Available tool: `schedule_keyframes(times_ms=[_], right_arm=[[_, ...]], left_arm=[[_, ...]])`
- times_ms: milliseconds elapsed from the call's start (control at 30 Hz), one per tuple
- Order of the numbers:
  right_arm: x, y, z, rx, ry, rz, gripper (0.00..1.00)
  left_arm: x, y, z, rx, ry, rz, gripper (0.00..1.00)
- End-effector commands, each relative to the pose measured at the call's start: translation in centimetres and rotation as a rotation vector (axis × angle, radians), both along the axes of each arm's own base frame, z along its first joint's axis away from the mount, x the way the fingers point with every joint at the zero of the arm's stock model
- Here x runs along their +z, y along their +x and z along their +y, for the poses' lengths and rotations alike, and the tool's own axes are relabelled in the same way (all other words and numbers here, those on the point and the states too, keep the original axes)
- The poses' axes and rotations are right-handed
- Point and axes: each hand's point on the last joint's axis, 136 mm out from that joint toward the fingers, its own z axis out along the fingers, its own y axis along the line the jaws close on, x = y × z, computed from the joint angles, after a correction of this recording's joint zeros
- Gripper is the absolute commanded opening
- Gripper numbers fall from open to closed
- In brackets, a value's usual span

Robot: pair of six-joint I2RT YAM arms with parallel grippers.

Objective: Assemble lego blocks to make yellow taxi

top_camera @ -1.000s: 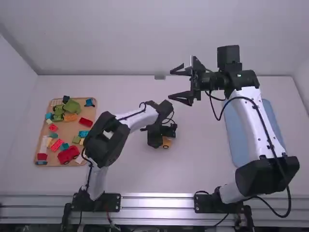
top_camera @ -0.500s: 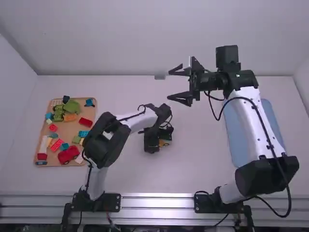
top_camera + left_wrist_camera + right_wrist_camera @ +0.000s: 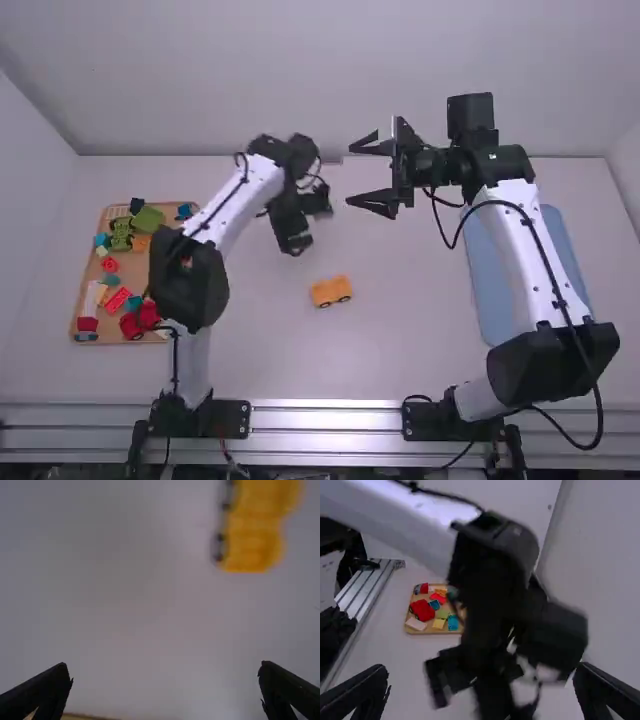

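Yellow taxi (image 3: 331,291): stands on the white table (image 3: 410,340), apart from both grippers. Directions below are read on a clock face laid over the high view, twelve o'clock pointing away from the arms' bases. Its body is orange-yellow, and its length runs roughly from eight toward two o'clock. Dark wheels are noted along its near side.

Left gripper (image 3: 294,243): found near the taxi at its eleven o'clock, with its fingers wide apart; the left wrist view confirms the spread. The arm's base lies between seven and eight o'clock of the taxi.

Right gripper (image 3: 352,174): located farther off, between twelve and one o'clock of the taxi, fingers spread well apart. Base of that arm lies between four and five o'clock.

Wooden tray (image 3: 134,266): well apart from the taxi, at nine o'clock. Contents include green blocks (image 3: 121,234) toward the tray's eleven o'clock and a red wheeled piece (image 3: 132,326) near its six o'clock, the latter partly hidden by the left arm. Other small coloured blocks are present in the tray.

Blue mat (image 3: 487,290): at the taxi's three o'clock, well apart, partly covered by the right arm.
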Motion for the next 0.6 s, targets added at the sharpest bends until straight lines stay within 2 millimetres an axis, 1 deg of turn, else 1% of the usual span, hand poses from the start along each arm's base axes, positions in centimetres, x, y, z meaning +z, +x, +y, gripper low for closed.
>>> schedule_keyframes(times_ms=[0,33,67,133,167,200,233,267,300,333,367,400,467,500,533,567], right_arm=[[1.7,-0.6,0.0,0.011,0.017,-0.047,0.99],[1.8,-0.6,0.1,0.012,0.019,-0.056,0.99],[1.8,-0.5,0.1,0.012,0.020,-0.060,0.99],[1.9,-0.4,0.1,0.011,0.022,-0.068,0.99],[1.9,-0.5,0.1,0.011,0.022,-0.068,0.99],[1.9,-0.4,0.1,0.011,0.022,-0.067,0.99],[1.9,-0.4,0.1,0.011,0.022,-0.068,0.99],[1.9,-0.5,0.1,0.012,0.022,-0.069,0.99],[1.9,-0.5,0.1,0.012,0.021,-0.068,0.99],[1.9,-0.5,0.1,0.012,0.021,-0.069,0.99],[1.9,-0.4,0.1,0.011,0.021,-0.071,0.99],[1.9,-0.4,0.1,0.012,0.022,-0.071,0.99],[1.9,-0.4,0.1,0.012,0.022,-0.069,0.99],[1.8,-0.4,0.2,0.017,0.022,-0.067,0.99],[1.7,-0.5,0.6,0.026,0.022,-0.069,0.99],[1.7,-0.5,0.6,0.027,0.022,-0.069,0.99]], left_arm=[[3.5,4.0,3.4,0.236,-0.072,-0.135,0.99],[5.2,6.2,4.7,0.359,-0.128,-0.205,0.99],[5.6,6.7,5.0,0.395,-0.141,-0.220,0.99],[7.8,8.7,7.4,0.628,-0.183,-0.292,0.99],[9.1,9.3,9.2,0.783,-0.189,-0.329,0.99],[9.6,9.5,9.9,0.852,-0.191,-0.343,0.99],[10.7,9.7,11.3,0.978,-0.192,-0.373,0.99],[11.3,9.6,12.2,1.057,-0.186,-0.389,0.99],[12.5,8.5,13.8,1.260,-0.183,-0.384,0.99],[12.8,8.1,14.1,1.321,-0.190,-0.372,0.99],[13.7,6.9,14.8,1.452,-0.201,-0.347,0.99],[14.3,6.0,15.4,1.536,-0.202,-0.331,0.99],[14.6,4.9,16.2,1.613,-0.186,-0.314,0.99],[14.8,4.3,17.1,1.687,-0.165,-0.321,0.99],[15.2,3.4,18.8,1.823,-0.124,-0.362,0.99],[15.2,3.3,19.0,1.841,-0.118,-0.368,0.99]])
